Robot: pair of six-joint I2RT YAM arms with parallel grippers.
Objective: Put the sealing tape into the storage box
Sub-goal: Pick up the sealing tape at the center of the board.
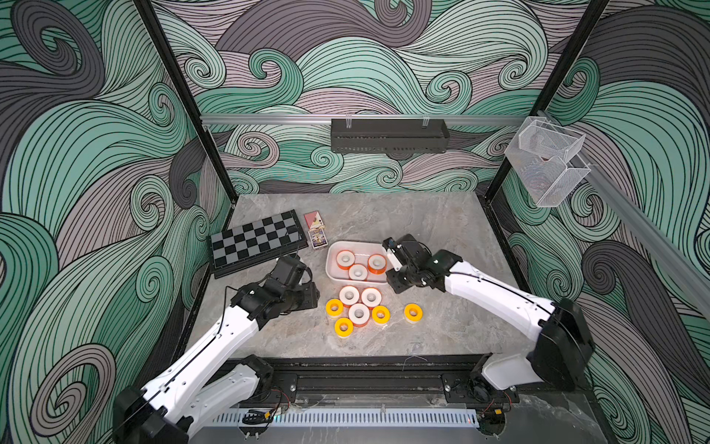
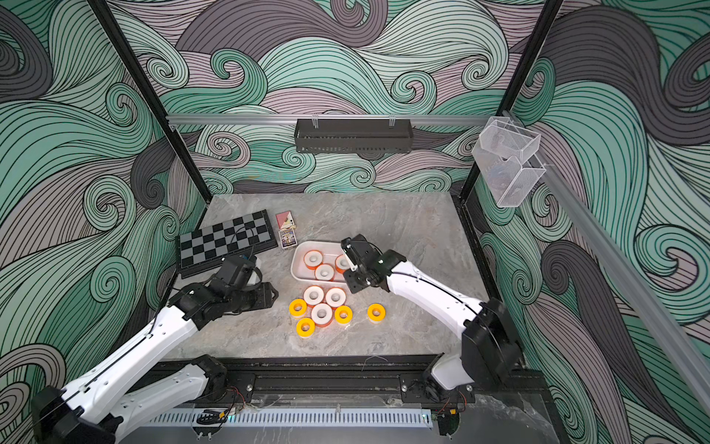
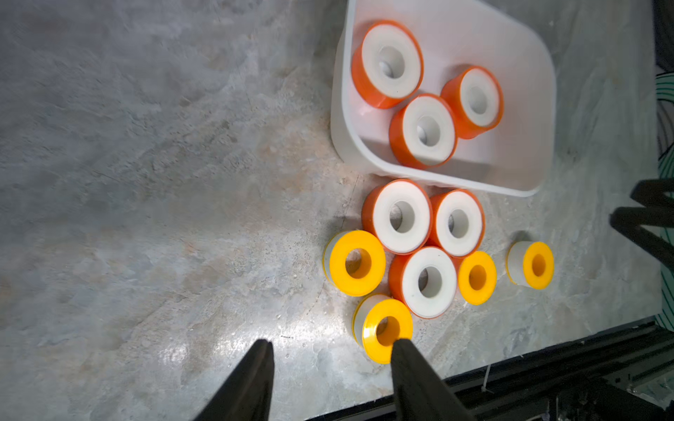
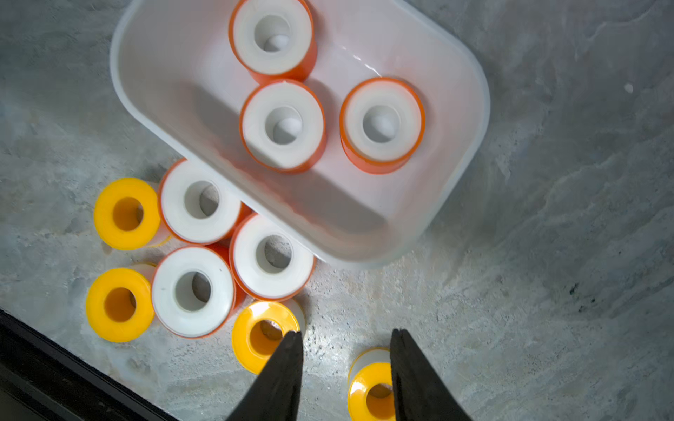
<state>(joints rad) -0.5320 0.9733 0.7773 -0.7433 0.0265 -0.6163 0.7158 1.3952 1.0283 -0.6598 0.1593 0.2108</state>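
The right hand (image 4: 346,333) and left hand (image 3: 332,342) both hang spread, empty. Three rolls (image 4: 283,125) lie in the box (image 4: 452,62) ahead of the right hand. Seven wait on the table (image 4: 547,255) (six packed close), so a grab could shove neighbours.

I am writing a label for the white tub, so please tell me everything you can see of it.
The white tub is a shallow, open rectangle with rounded corners, of smooth, slightly see-through plastic. It stands flat on the grey table, without a lid. Three orange-sided rolls lie flat inside, holes up; the rest of its floor is bare. Two more rolls sit close against its near wall outside.
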